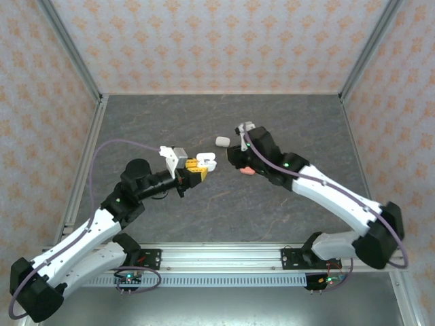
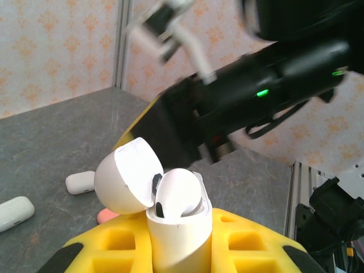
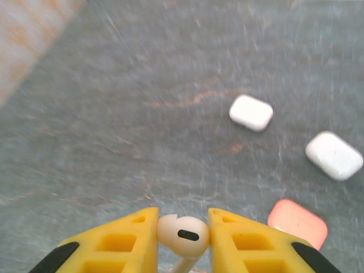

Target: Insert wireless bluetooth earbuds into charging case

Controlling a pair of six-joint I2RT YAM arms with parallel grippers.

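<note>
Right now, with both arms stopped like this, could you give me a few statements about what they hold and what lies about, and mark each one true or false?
1. The left tool holds a white charging case with its lid open. True.
2. That case is empty. False: one earbud sits in it.
3. The right tool pinches a loose white earbud. True.
4. Every case lying loose is white. False: a pink case lies near two white cases.
</note>
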